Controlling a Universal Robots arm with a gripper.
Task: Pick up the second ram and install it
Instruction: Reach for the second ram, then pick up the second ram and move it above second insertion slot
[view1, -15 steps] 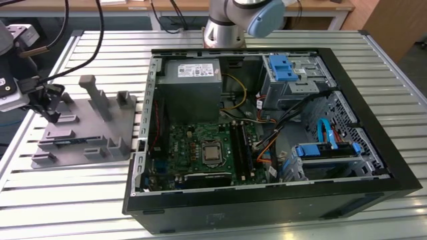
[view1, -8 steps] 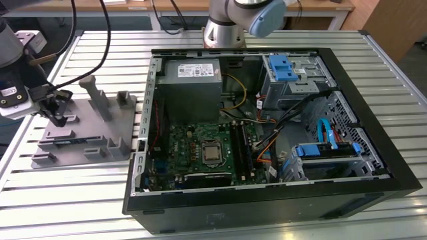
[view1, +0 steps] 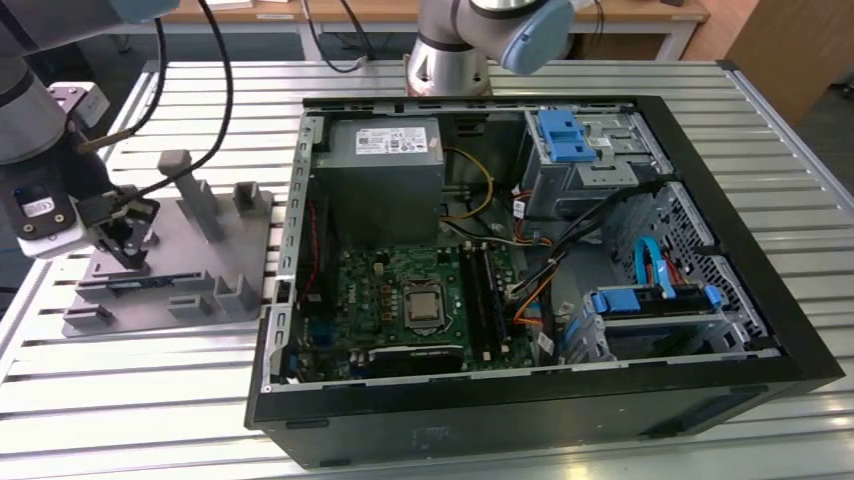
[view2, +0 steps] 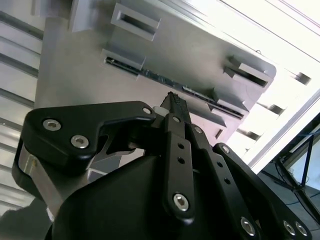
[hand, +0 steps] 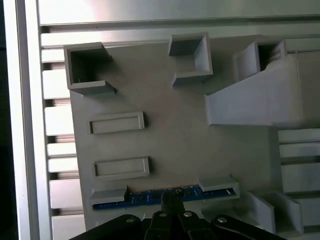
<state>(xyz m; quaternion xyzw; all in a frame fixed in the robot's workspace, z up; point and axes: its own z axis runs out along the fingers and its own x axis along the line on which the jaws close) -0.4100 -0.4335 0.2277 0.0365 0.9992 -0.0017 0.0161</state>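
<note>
Pale aluminium slats make up the table (view1: 761, 150), ribbed and matt. On it stands an open black computer case (view1: 534, 425) of sheet steel. Inside it are a green motherboard (view1: 400, 300), long black slot rails (view1: 481, 295), blue plastic brackets (view1: 567, 135) and a grey power supply (view1: 384, 180) with a pale printed label (view1: 396, 140), its print too small to make out.

On the exterior view's left of the case lies a grey plastic tray (view1: 200, 265) – smooth, with upright blocks and shallow rectangular pockets. The second ram (hand: 135, 197) sits along one edge of that tray, a thin blue strip lodged between two low blocks; in the second wrist view it (view2: 150, 76) shows as a dark sliver.

The gripper (hand: 171, 197), black with bolted links, is down over the tray (hand: 175, 150) – its jaws stand closed, tips just above the stick's middle
</note>
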